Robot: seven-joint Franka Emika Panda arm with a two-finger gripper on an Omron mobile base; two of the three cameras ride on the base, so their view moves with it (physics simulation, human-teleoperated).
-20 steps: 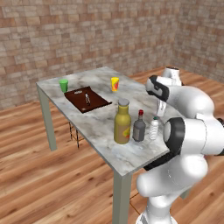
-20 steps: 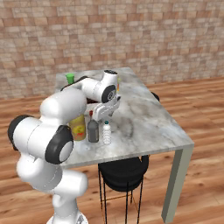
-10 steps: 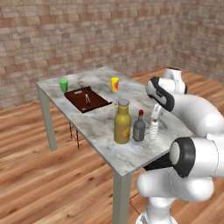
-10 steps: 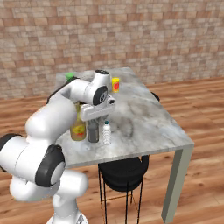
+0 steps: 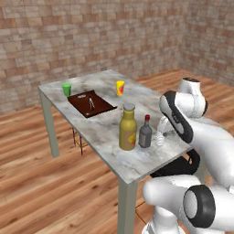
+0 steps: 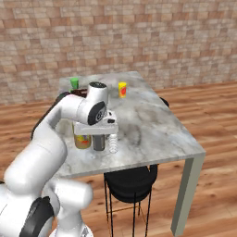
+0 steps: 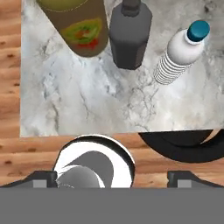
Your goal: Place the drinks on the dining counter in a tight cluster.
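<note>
I am lowering the hand (image 6: pixel 96 131), fully open and empty, clear of the clear bottle (image 7: pixel 180 54) near the surface's (image 7: pixel 65 105) front edge, avoiding knocks.

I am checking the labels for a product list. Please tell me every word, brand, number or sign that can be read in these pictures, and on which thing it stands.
No text can be read anywhere.
Yellow bottle: a label with a green and red picture, no letters to make out.
Dark grey bottle: plain, no label seen.
Clear bottle: plain, ribbed, no print.
Green cup and yellow cup: too small to tell.
</note>
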